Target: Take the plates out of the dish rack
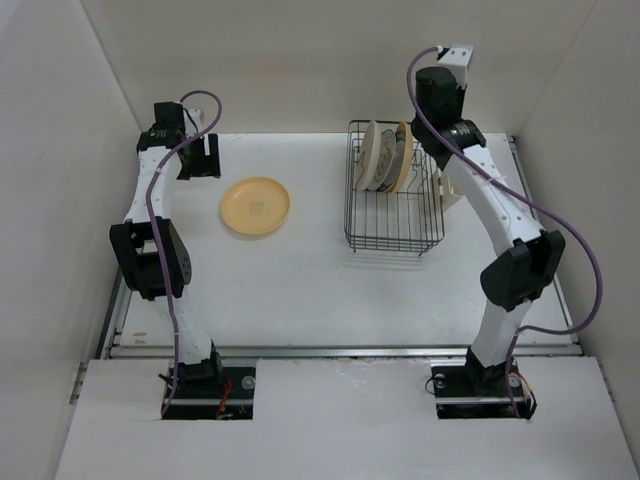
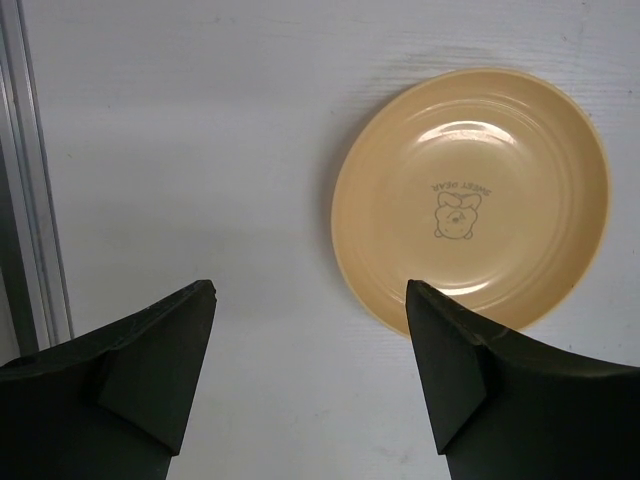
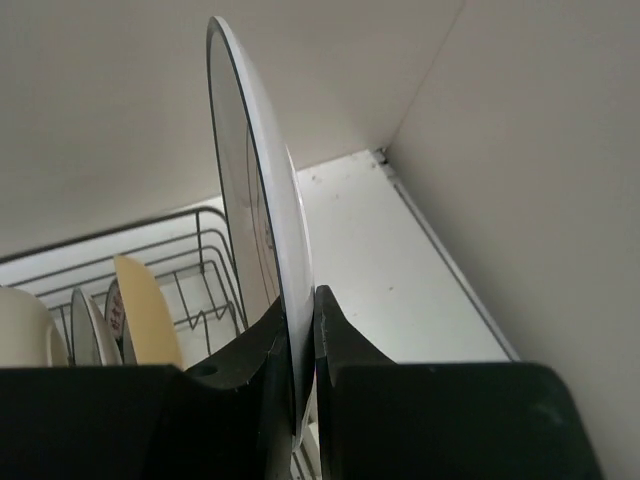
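Note:
A yellow-orange plate (image 1: 256, 206) lies flat on the table, left of the black wire dish rack (image 1: 395, 244). My left gripper (image 2: 310, 300) hovers open and empty over the bare table, with that plate (image 2: 470, 195) just ahead and to its right. Several plates (image 1: 380, 155) stand on edge at the far end of the rack. My right gripper (image 3: 303, 310) is shut on the rim of an upright white plate (image 3: 255, 200) with a thin dark edge, at the rack's far right side (image 1: 413, 150). That plate's lower edge is hidden behind the fingers. A cream plate (image 3: 145, 310) stands in the rack beside it.
A cream cutlery holder (image 1: 450, 190) hangs on the rack's right side. The right wall (image 3: 540, 150) stands close to my right gripper, and the back wall is just behind the rack. A metal rail (image 2: 35, 180) runs along the table's left edge beside my left gripper.

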`<state>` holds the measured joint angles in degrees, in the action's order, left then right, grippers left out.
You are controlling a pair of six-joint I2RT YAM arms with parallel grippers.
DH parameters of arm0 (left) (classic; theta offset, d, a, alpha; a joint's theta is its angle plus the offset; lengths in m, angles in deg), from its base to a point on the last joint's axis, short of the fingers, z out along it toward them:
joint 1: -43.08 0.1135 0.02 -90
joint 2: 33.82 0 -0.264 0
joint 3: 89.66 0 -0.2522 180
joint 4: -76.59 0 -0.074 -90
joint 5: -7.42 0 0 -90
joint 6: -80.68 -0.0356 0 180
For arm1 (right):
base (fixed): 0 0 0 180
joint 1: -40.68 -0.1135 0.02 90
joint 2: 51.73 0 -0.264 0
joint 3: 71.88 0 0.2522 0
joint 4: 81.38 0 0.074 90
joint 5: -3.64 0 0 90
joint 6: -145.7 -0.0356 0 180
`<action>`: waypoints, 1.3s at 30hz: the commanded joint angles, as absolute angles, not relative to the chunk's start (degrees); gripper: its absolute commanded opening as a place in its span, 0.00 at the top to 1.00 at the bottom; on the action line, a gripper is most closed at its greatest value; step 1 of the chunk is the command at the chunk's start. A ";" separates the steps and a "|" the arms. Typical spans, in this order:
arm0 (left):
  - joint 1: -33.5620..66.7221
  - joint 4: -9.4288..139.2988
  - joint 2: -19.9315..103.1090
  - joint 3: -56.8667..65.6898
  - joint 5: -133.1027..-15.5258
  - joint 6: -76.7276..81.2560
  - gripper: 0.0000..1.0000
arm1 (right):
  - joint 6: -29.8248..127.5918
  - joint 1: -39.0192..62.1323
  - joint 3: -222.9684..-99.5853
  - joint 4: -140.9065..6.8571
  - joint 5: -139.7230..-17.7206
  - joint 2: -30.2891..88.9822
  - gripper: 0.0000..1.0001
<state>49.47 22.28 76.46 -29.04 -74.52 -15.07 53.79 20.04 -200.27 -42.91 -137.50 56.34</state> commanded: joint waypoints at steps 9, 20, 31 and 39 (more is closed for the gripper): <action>49.23 21.70 74.82 -31.44 -82.74 -14.59 0.21 | 56.93 13.27 -196.76 -39.31 -52.11 51.17 1.00; 49.23 22.23 74.82 -32.14 -85.30 -14.06 0.16 | 62.63 4.39 -206.23 -27.72 -34.60 77.18 1.00; 49.23 22.23 74.82 -30.21 -84.77 -14.59 0.16 | 65.10 0.26 -207.99 -22.18 -46.28 84.76 0.57; 49.23 19.95 74.29 -32.75 -84.77 -14.59 0.16 | 63.70 -0.80 -208.60 -21.66 -63.31 78.62 0.25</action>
